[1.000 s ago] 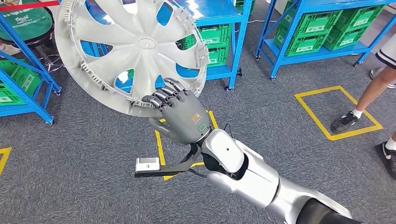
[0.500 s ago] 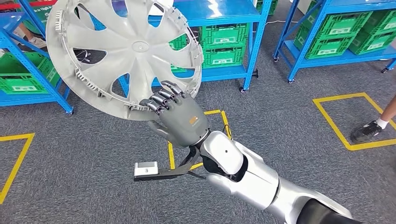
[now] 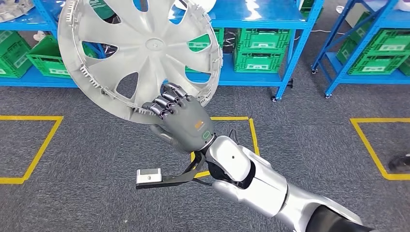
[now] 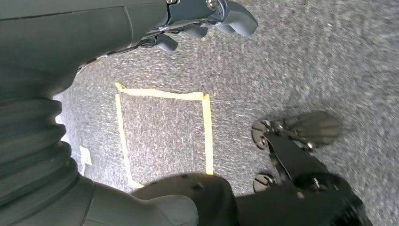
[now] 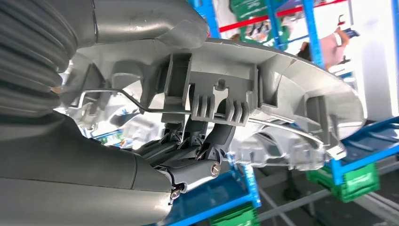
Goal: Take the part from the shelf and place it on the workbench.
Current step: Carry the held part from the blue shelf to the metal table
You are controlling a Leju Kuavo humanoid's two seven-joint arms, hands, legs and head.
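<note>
Right hand grips tilted hubcap by its rim.

**A workshop or warehouse floor with racked parts storage**

This looks like an industrial storage or training workshop. Across the top of the head view run blue steel shelving racks on small castors, their lower tiers loaded with green plastic crates bearing white labels. More crates sit at the upper left and upper right. The floor is grey carpet, marked with yellow tape rectangles at the left, centre and right of the frame, like station outlines. At the right edge a dark shoe rests on the carpet inside one taped outline.
</note>
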